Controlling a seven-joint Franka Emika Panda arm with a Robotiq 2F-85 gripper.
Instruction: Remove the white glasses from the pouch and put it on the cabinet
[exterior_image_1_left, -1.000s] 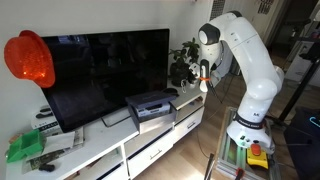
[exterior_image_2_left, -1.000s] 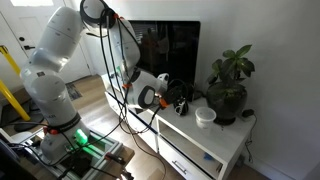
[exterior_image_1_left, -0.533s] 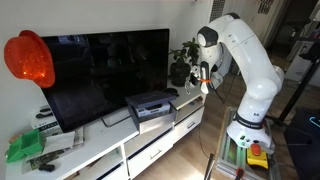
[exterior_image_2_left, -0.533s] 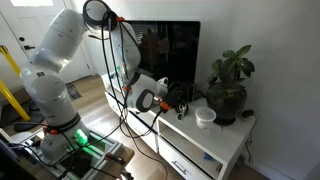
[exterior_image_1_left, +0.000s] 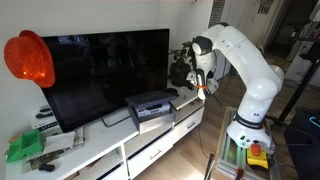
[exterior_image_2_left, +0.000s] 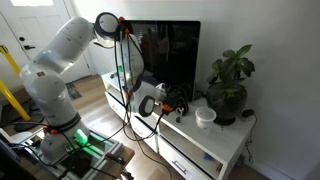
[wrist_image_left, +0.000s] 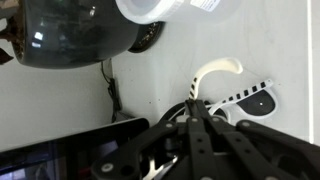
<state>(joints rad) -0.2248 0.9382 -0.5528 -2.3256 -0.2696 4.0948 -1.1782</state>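
The white glasses (wrist_image_left: 222, 70) hang from my gripper above the glossy white cabinet (wrist_image_left: 140, 80), with one curved white temple, one black-and-white striped temple and a dark lens showing. A dark pouch (wrist_image_left: 168, 112) shows as a rounded shape under my fingers. My gripper (wrist_image_left: 192, 106) is shut, its tips right over the spot where the glasses meet the pouch. In both exterior views the gripper (exterior_image_1_left: 201, 90) (exterior_image_2_left: 165, 103) is low over the cabinet (exterior_image_1_left: 150, 142) (exterior_image_2_left: 225, 145), beside the plant.
A potted plant (exterior_image_1_left: 182, 65) (exterior_image_2_left: 230, 82) in a black pot (wrist_image_left: 70, 35) and a white cup (exterior_image_2_left: 205, 117) (wrist_image_left: 175, 10) stand close by. The television (exterior_image_1_left: 100, 70) and a black box-shaped device (exterior_image_1_left: 150, 105) sit further along. An orange object (exterior_image_1_left: 28, 58) hangs at the far end.
The arm has bent lower and the shut gripper has come down and slightly towards the television, closer to the cabinet top.
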